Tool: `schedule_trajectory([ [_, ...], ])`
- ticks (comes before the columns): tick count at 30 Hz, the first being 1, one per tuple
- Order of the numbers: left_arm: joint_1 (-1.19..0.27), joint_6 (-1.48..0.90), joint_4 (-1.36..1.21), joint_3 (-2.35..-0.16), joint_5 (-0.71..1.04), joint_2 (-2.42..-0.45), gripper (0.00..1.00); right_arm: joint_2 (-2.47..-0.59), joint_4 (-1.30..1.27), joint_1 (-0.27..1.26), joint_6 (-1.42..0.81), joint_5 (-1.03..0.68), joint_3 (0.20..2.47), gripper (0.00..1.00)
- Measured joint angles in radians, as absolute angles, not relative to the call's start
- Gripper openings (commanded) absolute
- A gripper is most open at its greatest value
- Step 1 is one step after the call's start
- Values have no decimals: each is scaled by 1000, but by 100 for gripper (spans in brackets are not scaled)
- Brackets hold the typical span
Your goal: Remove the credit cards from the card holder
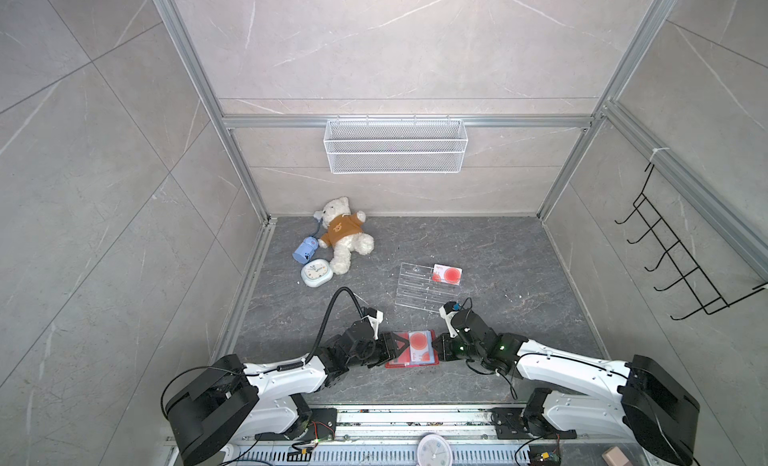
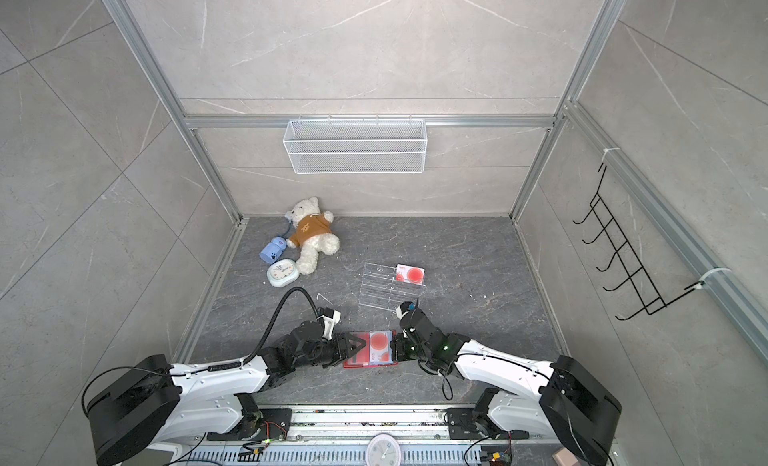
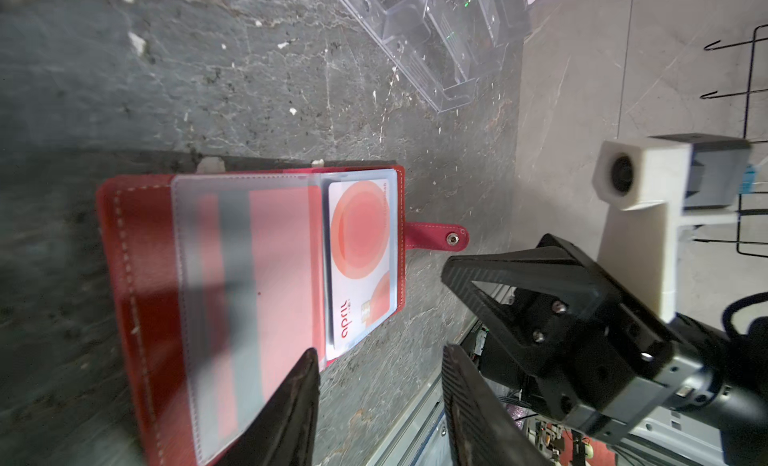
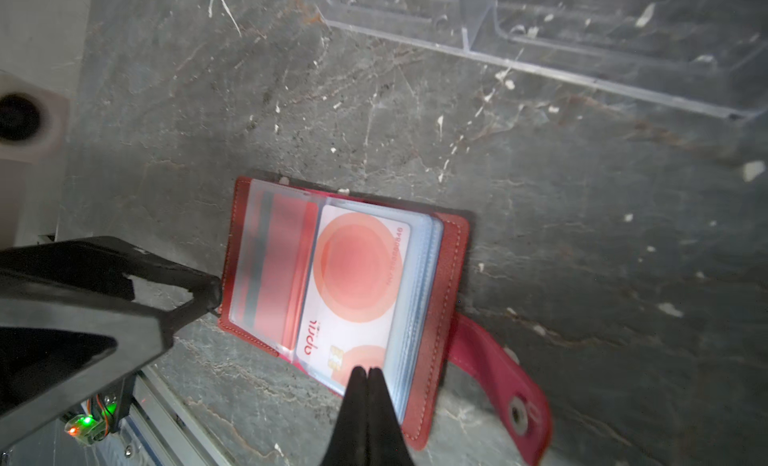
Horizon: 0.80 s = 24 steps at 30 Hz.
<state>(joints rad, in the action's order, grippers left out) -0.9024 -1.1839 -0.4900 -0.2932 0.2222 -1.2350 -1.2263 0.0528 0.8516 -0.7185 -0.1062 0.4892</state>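
The credit card (image 4: 353, 276) sits in the top clear sleeve of the open card holder (image 4: 455, 256), with no end poking out on the robot's side. The holder lies flat on the desk (image 1: 498, 276) near the front, between the two arms, and its snap tab (image 4: 498, 380) is splayed out sideways. The facing page shows a reddish shape with a dark stripe, possibly a second card seen from the back.

The right hand (image 4: 368, 374) has its fingers pressed fully together at the card's near end. No card edge shows between them, and the left wrist view puts the tip just beside the holder, so whether it has any hold cannot be told. The left hand (image 3: 378, 351) is about half spread and grips nothing; one finger lies on the holder's left page as if to pin it. Further back, another card (image 1: 447, 274) rests on the clear acrylic rack (image 1: 419, 293).

The main risk is a pull with an empty pinch, because the thin, slick plastic gives the tips little to bite. If the tips catch the sleeve too, the whole holder may drag or fold shut, since the left hand's pin looks light.
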Motion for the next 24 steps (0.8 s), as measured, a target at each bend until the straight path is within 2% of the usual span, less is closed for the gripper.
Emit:
schedule_trajectory([
  [10,-904,-1239,-635,-282,249,-1365,43,-1319,-19,843,-719,-132,488,0],
  [24,-905,-1251,-683,-282,257,-1409,39,-1380,-77,830,-719,-140,482,0],
])
